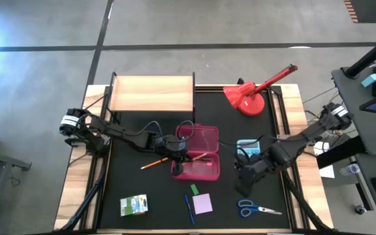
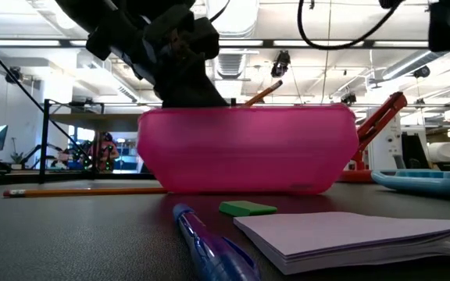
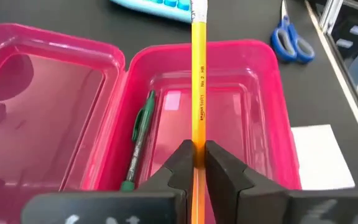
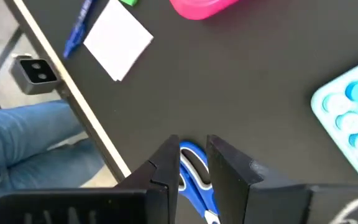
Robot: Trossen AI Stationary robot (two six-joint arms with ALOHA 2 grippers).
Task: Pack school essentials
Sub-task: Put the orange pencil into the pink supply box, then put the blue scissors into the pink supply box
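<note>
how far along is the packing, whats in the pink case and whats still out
Early on. Done: a green pen lies in the open pink case. In hand: the left gripper is shut on a yellow pencil over the case; the right gripper straddles the scissors' blue handle. Left on the table: another pencil, blue pen, sticky-note pad, green eraser, green-and-white box.

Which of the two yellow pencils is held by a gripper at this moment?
The pencil over the open pink case, clamped by the left gripper. The other pencil lies loose on the mat.
</note>
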